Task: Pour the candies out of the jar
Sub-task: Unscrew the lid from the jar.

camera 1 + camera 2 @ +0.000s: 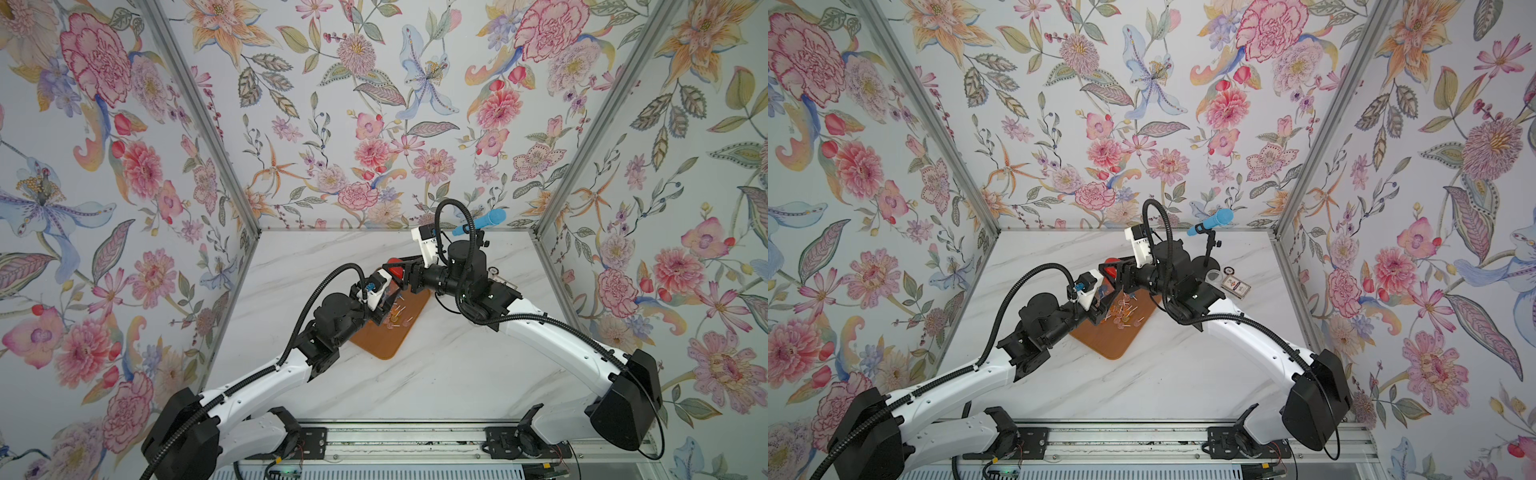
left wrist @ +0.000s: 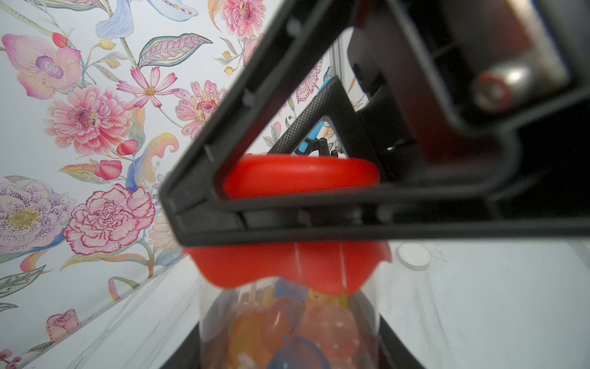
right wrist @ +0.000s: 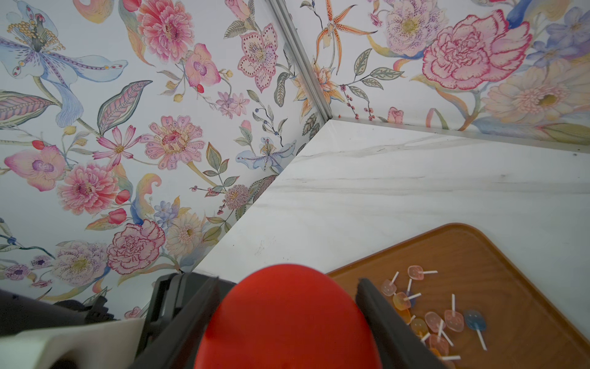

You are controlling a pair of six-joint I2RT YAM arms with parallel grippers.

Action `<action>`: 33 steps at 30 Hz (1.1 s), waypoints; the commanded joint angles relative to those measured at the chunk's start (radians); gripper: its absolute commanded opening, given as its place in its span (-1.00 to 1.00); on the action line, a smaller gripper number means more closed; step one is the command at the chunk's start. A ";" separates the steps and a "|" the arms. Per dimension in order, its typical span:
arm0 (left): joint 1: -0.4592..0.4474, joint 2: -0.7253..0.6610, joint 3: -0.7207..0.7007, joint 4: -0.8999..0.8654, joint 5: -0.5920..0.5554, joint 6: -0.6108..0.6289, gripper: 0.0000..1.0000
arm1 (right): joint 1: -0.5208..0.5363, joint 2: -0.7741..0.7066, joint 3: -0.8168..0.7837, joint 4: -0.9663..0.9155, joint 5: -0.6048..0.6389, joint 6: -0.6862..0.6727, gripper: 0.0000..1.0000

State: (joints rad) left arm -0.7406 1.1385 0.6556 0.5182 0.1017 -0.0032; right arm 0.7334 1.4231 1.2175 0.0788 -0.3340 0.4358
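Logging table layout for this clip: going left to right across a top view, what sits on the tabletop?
Orange tray holding the spilled candies → small clear round dish → card pack. The red lid and blue microphone overlap these, so they are left out.

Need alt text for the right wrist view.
A red lid fills the foreground between the two black fingers of the right gripper. Beside it, lollipops lie scattered on a brown tray on a white marble table, floral walls behind.

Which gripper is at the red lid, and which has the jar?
The right gripper: its fingers flank the red lid from both sides. The left gripper is shut on the clear jar below it.
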 commanded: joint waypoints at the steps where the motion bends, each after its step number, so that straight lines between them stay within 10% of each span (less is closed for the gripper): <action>1: -0.006 -0.043 -0.010 0.069 0.150 0.011 -1.00 | -0.032 -0.022 0.004 0.062 -0.203 -0.095 -0.09; 10: 0.029 -0.054 0.010 0.146 0.495 -0.094 -1.00 | -0.119 -0.056 -0.013 0.057 -0.698 -0.198 -0.23; 33: 0.032 -0.072 -0.036 0.102 0.287 -0.044 -1.00 | -0.186 -0.083 -0.025 0.070 -0.622 -0.119 -0.27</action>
State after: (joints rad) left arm -0.7052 1.0908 0.6323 0.5747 0.4610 -0.0681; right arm 0.5598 1.3731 1.2022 0.1577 -0.9783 0.3107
